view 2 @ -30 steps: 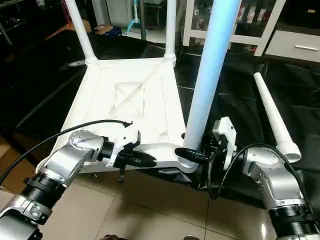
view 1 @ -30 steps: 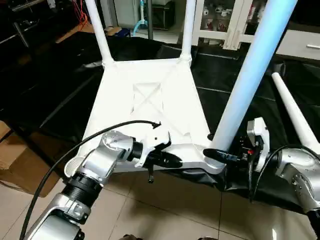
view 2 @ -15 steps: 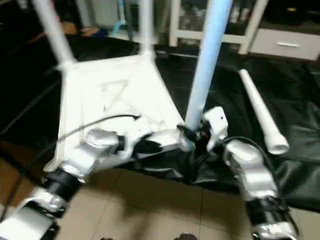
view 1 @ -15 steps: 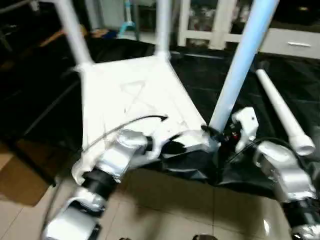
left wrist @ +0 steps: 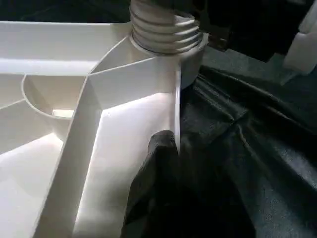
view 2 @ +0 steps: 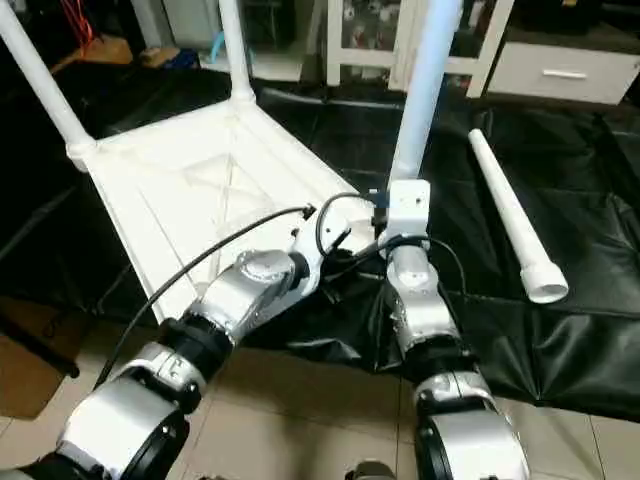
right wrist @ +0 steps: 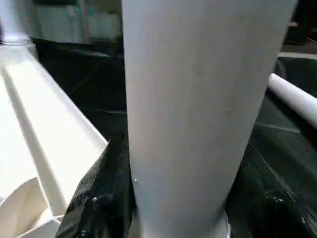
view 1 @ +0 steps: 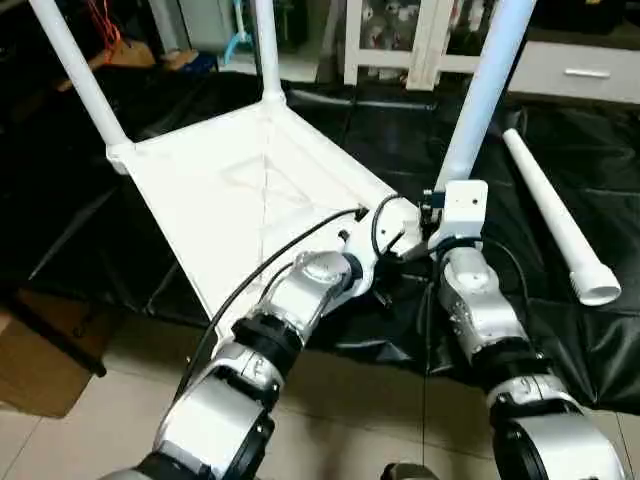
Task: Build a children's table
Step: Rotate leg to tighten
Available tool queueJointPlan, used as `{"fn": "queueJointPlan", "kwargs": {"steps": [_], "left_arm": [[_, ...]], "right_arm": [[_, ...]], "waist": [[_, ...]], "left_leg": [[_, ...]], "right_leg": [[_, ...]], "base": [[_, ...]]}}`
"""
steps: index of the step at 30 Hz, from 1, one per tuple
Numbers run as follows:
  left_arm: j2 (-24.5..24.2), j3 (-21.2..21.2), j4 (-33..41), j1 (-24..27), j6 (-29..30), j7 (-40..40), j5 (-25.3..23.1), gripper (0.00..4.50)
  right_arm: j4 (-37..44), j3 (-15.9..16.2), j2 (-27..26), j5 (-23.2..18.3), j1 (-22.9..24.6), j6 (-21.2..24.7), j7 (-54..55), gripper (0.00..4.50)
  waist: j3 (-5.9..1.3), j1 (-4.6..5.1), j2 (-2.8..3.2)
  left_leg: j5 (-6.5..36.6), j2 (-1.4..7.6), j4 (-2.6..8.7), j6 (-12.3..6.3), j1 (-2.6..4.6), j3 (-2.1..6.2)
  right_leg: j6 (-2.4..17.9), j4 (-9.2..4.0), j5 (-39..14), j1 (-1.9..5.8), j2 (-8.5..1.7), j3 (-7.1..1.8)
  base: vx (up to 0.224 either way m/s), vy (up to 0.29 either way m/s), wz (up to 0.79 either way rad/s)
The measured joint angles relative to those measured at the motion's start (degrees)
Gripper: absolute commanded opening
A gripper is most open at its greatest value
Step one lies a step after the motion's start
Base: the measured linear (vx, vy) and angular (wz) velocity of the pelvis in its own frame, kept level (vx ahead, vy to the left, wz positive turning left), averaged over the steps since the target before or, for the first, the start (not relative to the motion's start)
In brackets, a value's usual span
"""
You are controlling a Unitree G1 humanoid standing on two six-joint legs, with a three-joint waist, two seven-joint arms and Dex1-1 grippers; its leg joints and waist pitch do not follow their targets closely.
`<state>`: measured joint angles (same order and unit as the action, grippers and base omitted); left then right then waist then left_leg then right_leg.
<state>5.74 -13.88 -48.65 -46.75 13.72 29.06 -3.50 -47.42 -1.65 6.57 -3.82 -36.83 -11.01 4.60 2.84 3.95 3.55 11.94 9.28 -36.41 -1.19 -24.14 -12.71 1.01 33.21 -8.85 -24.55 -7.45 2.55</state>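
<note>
Top: white square top lying ribs-up on black sheet — sockets exposed for legs.
Left tool: shut, gripping rim — bracing.
Right tool: closed around third leg, threads partly seated.
Spare leg: waiting alongside.

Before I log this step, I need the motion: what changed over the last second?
Both arms swung inward: the left forearm and right forearm, earlier reaching in from the sides, now point forward at the table top's near corner, by the standing leg. The loose leg stayed on the black sheet.
</note>
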Motion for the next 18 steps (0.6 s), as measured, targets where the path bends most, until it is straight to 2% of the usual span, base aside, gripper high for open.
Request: {"fn": "queueJointPlan", "kwargs": {"steps": [2, 5, 8, 11, 13, 15, 18], "left_arm": [[-0.48, -0.04, -0.06, 0.07, -0.83, 0.81, -0.14, 0.00], [-2.43, -0.50, -0.43, 0.36, -3.95, 3.23, -0.48, 0.00], [-5.40, -1.72, -0.31, 1.60, -7.92, 7.56, -0.76, 0.00], [-8.84, -2.93, 2.12, 4.24, -11.28, 14.54, -0.75, 0.00], [-10.70, -3.63, 3.55, 5.61, -12.85, 18.58, -0.65, 0.00], [-13.49, -5.31, 8.05, 8.92, -14.76, 25.54, 0.23, 0.00], [-15.31, -6.17, 9.81, 10.33, -16.11, 30.92, 1.21, 0.00]], "right_arm": [[0.02, 0.20, 0.48, -0.02, 0.71, -1.55, -2.49, 2.63], [2.69, 1.35, 1.99, -0.30, 3.09, -3.41, -8.32, 2.83], [8.83, 2.34, 4.73, -1.51, 6.97, -3.79, -14.48, 3.08], [15.53, 1.91, 8.52, -6.14, 10.20, -4.15, -24.08, 3.27], [19.08, 1.58, 10.81, -9.62, 11.36, -2.04, -30.29, 3.39], [25.98, 2.29, 16.83, -14.76, 16.10, 3.64, -42.34, 3.39], [30.56, 2.83, 21.23, -18.71, 19.26, 8.46, -52.01, 3.39]], "waist": [[0.00, -0.08, -0.01], [0.03, 0.04, -0.05], [0.04, -0.60, -0.05], [0.02, -1.48, -0.04], [0.01, -2.09, 0.00], [0.03, -3.45, -0.01], [0.03, -4.18, 0.00]], "left_leg": [[-0.06, 0.00, -0.03, -0.09, -0.01, -0.03], [-0.13, 0.03, -0.10, -0.20, 0.01, -0.03], [-0.22, 0.04, -0.10, -0.30, 0.05, -0.03], [-0.25, 0.04, -0.11, -0.35, 0.24, -0.02], [-0.25, 0.05, -0.10, -0.34, 0.50, -0.08], [-0.23, 0.04, 0.09, -0.32, 1.00, -0.10], [-0.08, -0.03, 0.12, -0.04, 1.19, -0.30]], "right_leg": [[0.00, 0.02, 0.00, 0.00, -0.01, -0.02], [0.01, 0.10, 0.03, 0.00, 0.00, -0.03], [0.00, 0.22, 0.04, 0.03, 0.00, -0.04], [0.00, 0.24, 0.04, 0.26, -0.01, -0.06], [0.00, 0.18, 0.03, 0.57, 0.00, -0.11], [-0.01, -0.18, 0.00, 1.21, 0.01, -0.14], [-0.02, -0.21, -0.05, 1.46, -0.02, -0.38]], "base": [[0.000, 0.000, 0.00], [0.000, 0.000, 0.00], [0.000, 0.000, 0.00], [0.000, 0.000, 0.00], [0.000, 0.000, 0.00], [0.000, 0.000, 0.00], [0.000, 0.000, 0.00]]}}
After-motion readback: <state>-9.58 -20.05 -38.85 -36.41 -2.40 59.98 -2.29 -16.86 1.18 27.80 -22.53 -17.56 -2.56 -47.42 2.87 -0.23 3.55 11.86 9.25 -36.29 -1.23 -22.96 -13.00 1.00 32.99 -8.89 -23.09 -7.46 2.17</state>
